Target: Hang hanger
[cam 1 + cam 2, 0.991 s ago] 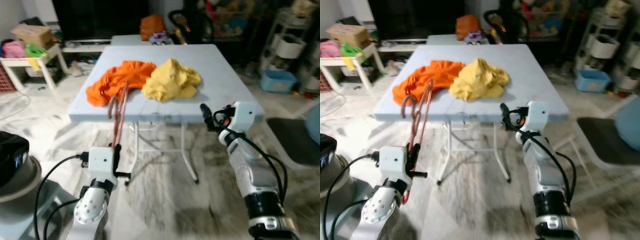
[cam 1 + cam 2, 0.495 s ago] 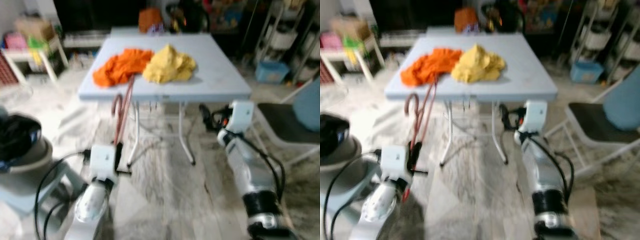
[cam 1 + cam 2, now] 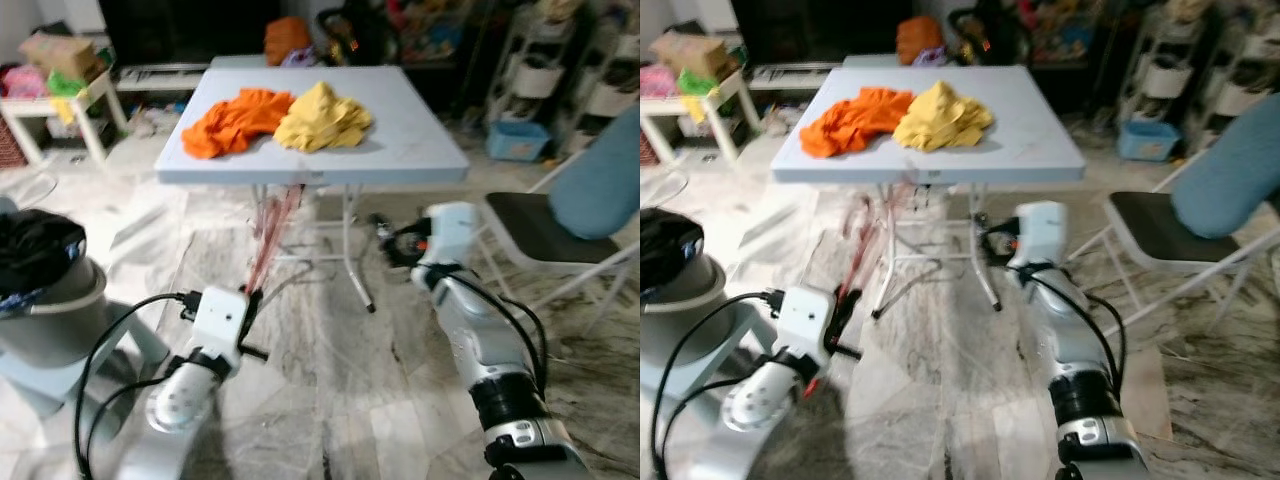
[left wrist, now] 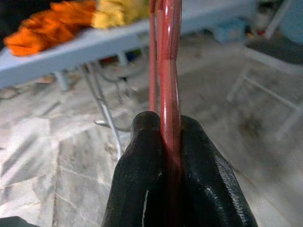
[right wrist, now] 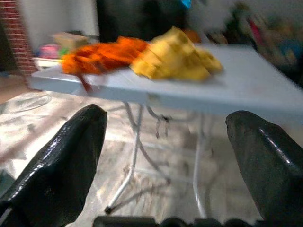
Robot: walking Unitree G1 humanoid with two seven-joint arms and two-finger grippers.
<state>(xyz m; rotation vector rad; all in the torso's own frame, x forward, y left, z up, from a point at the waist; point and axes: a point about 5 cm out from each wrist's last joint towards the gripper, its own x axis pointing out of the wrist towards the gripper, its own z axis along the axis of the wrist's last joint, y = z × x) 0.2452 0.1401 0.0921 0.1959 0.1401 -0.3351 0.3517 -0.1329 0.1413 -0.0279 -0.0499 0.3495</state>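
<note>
One hanger, red and thin, is held by the left gripper; in the left wrist view at least two of its red rods stand side by side. The two black fingers are clenched on it from both sides. In the head views the hanger is blurred and rises from the left gripper toward the front edge of the table.

The right gripper is released, with its two fingers spread wide and nothing between them. It is raised in front of the robot and looks toward the table.

There is one folding table, pale grey-blue, on white metal legs. Two heaps of clothes lie on it: one orange garment and one yellow garment, touching each other in the middle of the top.

The floor is of grey marbled tiles. At the robot's right stands one folding chair with a dark seat and a blue back. At the robot's left is one grey bin with a black bag in it. Farther left is a small white side table with a cardboard box on it. Behind the table, one blue basket stands on the floor near white shelves.
</note>
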